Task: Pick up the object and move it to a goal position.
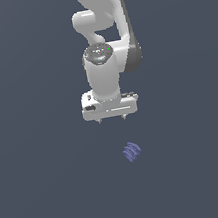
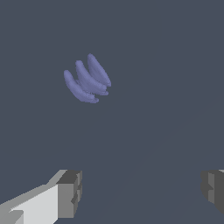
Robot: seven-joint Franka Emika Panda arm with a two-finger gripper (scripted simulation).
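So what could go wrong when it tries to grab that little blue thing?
The open gripper hangs apart from the object, which in the wrist view lies off to one side of the gap between the fingertips. Coming straight down, it would likely miss or land a finger on it.

The object is small, lumpy and ridged, so an off-centre pinch might let it roll or squirt out.

We find no readable text, labels, brands, numbers or signs in either view; arm (image 1: 104, 66) casing, ridged blue-purple object (image 2: 87, 78) and surface (image 1: 44, 193) all unmarked.
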